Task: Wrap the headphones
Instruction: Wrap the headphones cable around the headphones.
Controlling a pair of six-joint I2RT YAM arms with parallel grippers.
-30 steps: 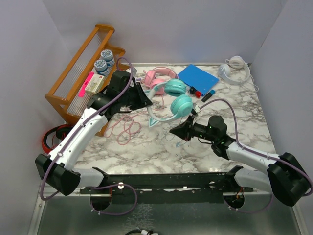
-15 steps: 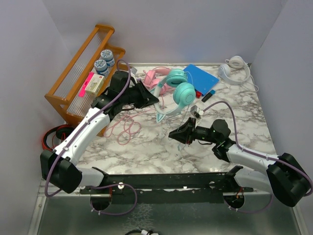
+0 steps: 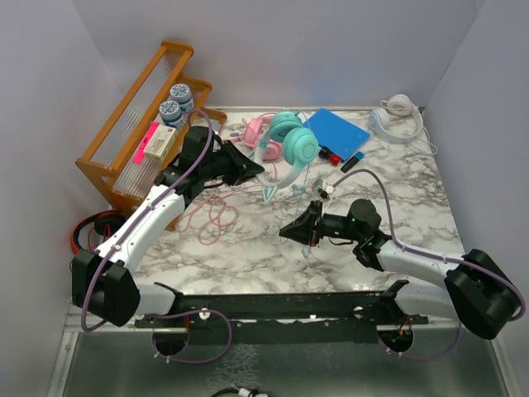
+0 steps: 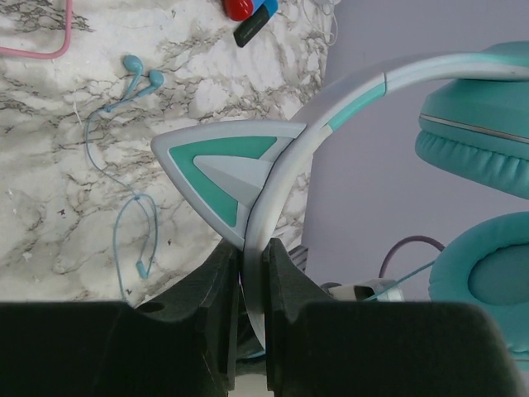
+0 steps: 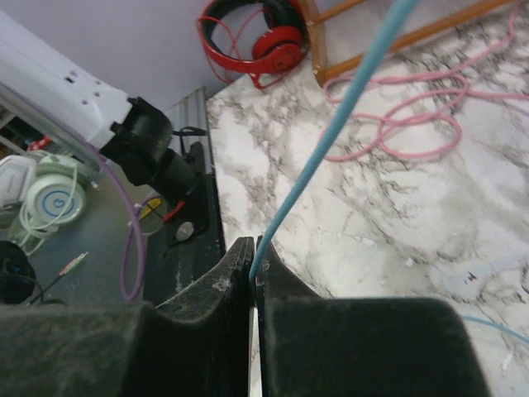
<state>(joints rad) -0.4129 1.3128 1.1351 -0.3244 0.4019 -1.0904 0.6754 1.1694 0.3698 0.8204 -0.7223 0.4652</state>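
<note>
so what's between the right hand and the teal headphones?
Only the teal cable, running from the headphones down into the right hand, which pinches it. Below it is the marble table. The top view shows the span, the right wrist view the pinch.

The cat-ear headphones (image 4: 281, 165) have a smooth, satin plastic headband and matt, padded leatherette cushions (image 4: 479, 141). Their teal cable (image 5: 331, 141) looks rubbery. The tabletop (image 3: 248, 248) is marble-patterned and faintly glossy. The rack (image 3: 178, 50) at upper left is varnished wood.

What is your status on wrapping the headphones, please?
Left gripper shut on teal headphones at the headband, raised. Right gripper shut on teal cable. Pink cable loose on the table beneath.
</note>
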